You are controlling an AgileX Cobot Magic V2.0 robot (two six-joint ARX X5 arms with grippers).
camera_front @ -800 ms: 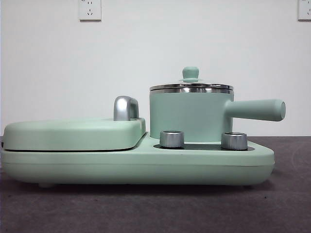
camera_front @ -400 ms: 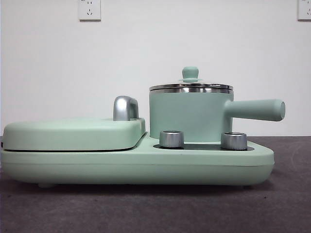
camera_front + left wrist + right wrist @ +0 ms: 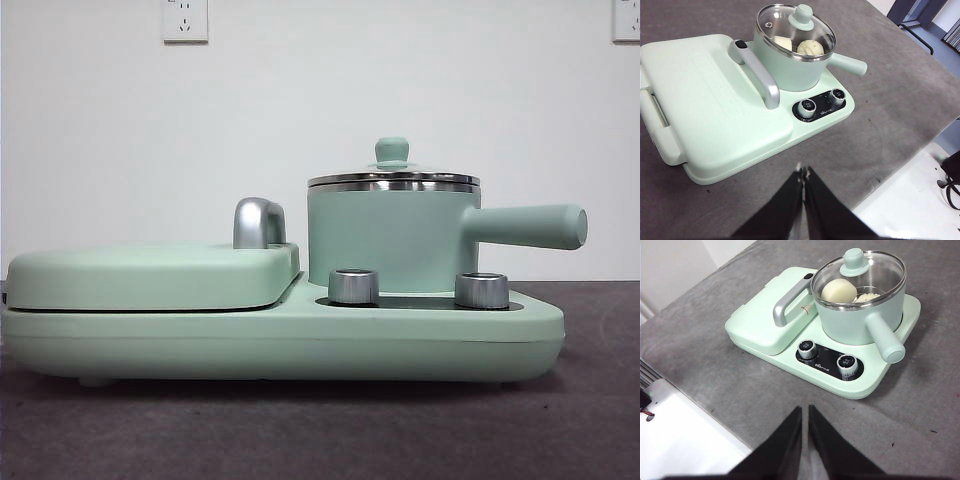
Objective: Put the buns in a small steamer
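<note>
The front view looks level and close at the small steamer [image 3: 392, 236], while both wrist views look down from farther back, from opposite sides, sharing it

Change since a second ago: none that I can see from the front.
Small steamer [image 3: 393, 238]: same spot on the cooker base [image 3: 300, 335], glass lid [image 3: 392, 178] seated exactly as before.
Side handle [image 3: 527, 226]: same direction, same height.
Griddle lid [image 3: 150, 276]: no shift.
Two knobs [image 3: 354, 286]: same positions.
My arms: neither has entered the front view.
</note>
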